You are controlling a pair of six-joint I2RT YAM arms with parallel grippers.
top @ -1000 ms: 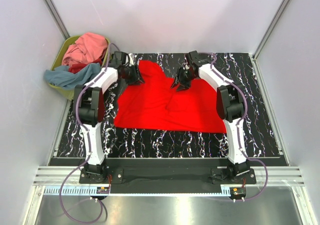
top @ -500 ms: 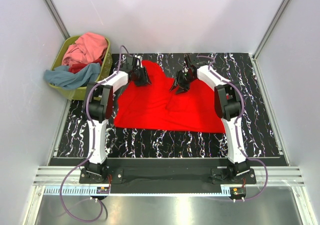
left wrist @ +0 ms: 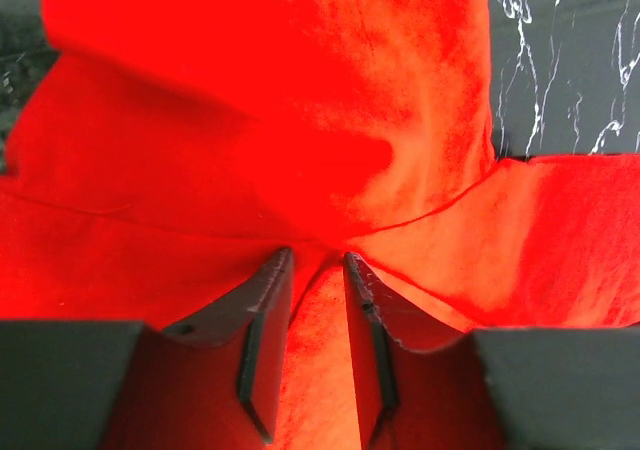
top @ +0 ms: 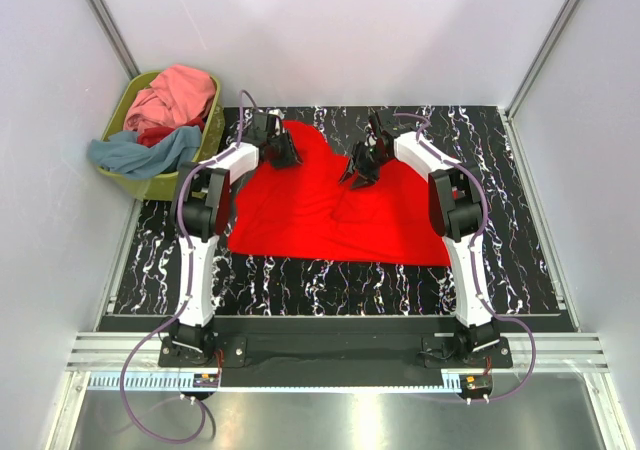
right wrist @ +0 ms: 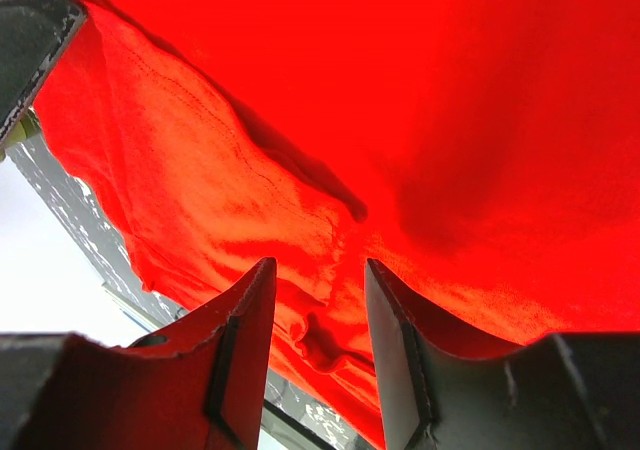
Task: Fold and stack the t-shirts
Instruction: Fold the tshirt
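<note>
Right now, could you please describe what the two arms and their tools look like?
Both the left arm and the right arm have white links joined by black joints. A purple cable loops out near each base. The left tool and right tool are black, each with two flat, tapering fingers.

spread t-shirt [top: 330, 215] on middle of table [top: 500, 260] | basket [top: 140, 184] off far left corner, more t-shirts [top: 170, 105] piled in it | left gripper [top: 285, 155] and right gripper [top: 356, 174] on its far edge
</note>
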